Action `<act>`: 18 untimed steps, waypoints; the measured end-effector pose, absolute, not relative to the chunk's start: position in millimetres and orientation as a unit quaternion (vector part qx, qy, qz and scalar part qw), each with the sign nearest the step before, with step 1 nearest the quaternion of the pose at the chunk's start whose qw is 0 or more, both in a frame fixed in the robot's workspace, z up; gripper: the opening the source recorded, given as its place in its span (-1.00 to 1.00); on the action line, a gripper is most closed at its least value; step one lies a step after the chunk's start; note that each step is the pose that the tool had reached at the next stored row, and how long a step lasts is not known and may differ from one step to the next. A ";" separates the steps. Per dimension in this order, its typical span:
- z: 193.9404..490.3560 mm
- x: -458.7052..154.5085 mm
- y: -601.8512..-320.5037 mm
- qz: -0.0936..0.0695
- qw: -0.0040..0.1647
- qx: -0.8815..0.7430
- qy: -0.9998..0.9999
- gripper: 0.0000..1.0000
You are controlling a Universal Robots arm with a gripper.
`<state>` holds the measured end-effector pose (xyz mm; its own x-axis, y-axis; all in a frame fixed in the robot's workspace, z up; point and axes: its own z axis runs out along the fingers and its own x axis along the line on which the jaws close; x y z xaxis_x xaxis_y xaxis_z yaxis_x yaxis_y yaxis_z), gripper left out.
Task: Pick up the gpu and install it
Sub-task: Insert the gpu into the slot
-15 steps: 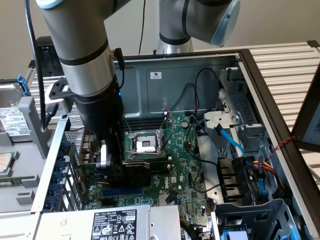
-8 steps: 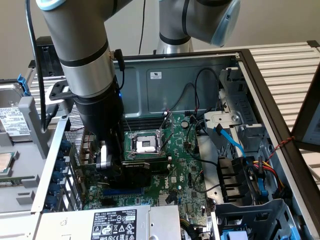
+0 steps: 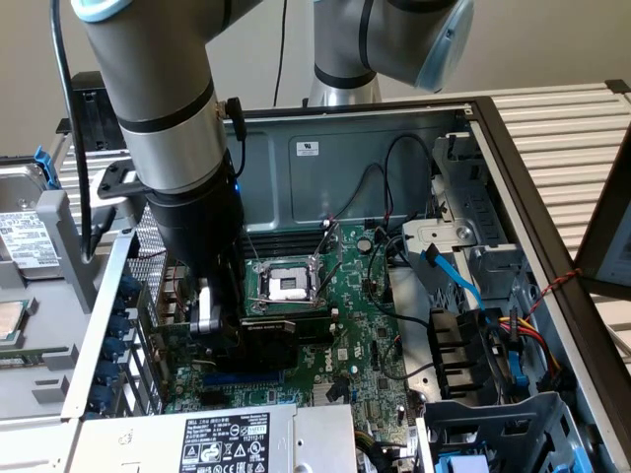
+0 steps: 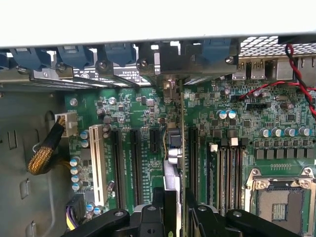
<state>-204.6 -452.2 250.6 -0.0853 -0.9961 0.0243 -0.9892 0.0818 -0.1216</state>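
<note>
The gpu, a black shroud on a green board, stands on edge low over the green motherboard, just in front of the bare CPU socket. My gripper reaches down into the open computer case and is shut on the card's top edge. In the wrist view the gpu appears edge-on as a thin strip running between the black expansion slots, its bracket end near the case's rear openings. My gripper clamps it from both sides. I cannot tell whether the connector edge sits in a slot.
A grey power supply with a black label lies at the case's front edge. Blue slot latches line the rear wall. Blue cables and drive cages crowd the exterior view's right. A red-black twisted wire crosses near the rear ports.
</note>
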 end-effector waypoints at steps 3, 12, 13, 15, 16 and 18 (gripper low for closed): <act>250.6 -204.6 -452.2 -0.053 0.032 -0.676 0.734 -0.46; 250.6 -204.6 -452.3 -0.053 0.032 -0.678 0.732 -0.46; 250.6 -204.6 -452.3 -0.053 0.032 -0.678 0.732 -0.46; 250.7 -204.6 -452.3 -0.053 0.032 -0.679 0.731 -0.46; 250.7 -204.5 -452.3 -0.053 0.032 -0.679 0.731 -0.46; 250.6 -204.6 -452.3 -0.053 0.033 -0.680 0.731 -0.46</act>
<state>-204.6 -452.3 250.6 -0.0734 -0.9970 0.0243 -0.9901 0.0699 -0.1215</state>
